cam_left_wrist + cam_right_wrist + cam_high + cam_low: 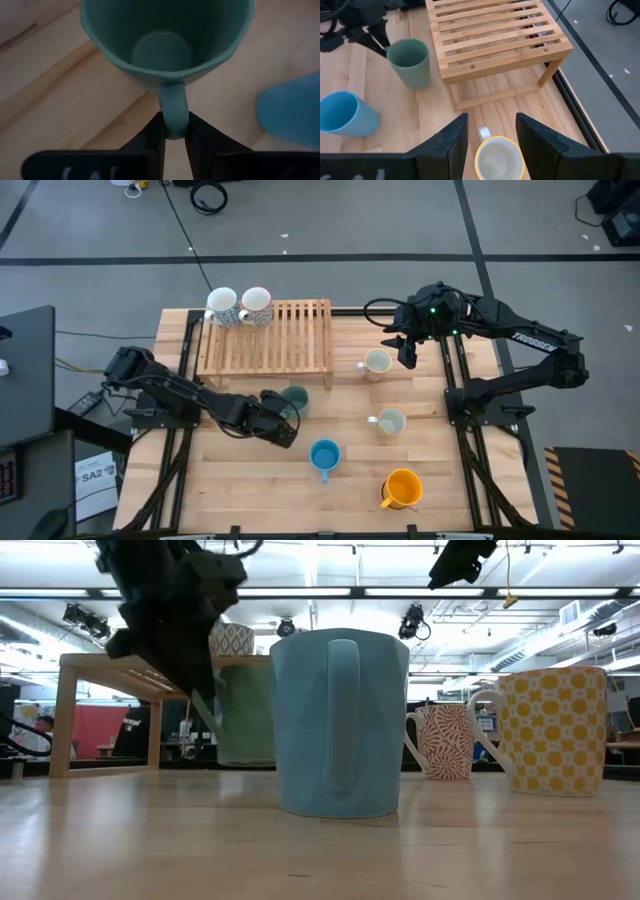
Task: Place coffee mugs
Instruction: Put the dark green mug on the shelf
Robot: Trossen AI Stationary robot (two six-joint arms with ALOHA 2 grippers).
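orange mug (401,488): near edge of table (250,500), twd its right corner; yellow patterned in low view, standing free.
blue mug (324,454): upright, just in from near edge, mid-table; fills the low view, handle facing cam.
left gripper (281,423): closed on handle of green mug (294,400); left wrist view shows fingers (152,142) pinching the handle from both sides, mug mouth open to cam.
green mug pos: upright, mid-table, just off rack's (267,336) near right corner, on the near side.
key relation: rack lies beyond the mug, away from left arm; mug body sits on far side of gripper, handle pointing back at it along the arm's line. Likely needs a carry fwd over rack's near rail. Left arm is the one holding; right arm is further off.
cream mug A (389,421): right of centre, free.
cream mug B (376,363): further back, beside rack's right end.
right gripper (491,131): part open, empty, hovering over cream mug B; right wrist view looks straight into it btwn the fingers.
rack load: two patterned white mugs (238,306) at far left corner of rack top; rest of slats bare.
view diffs: high view hides the pinch under the left wrist; only left wrist view proves it. Low view shows green mug base lifted off the table. Right wrist view shows green mug clear of rack leg.
progress (est.): two on rack, four still down on table, one held in the air.
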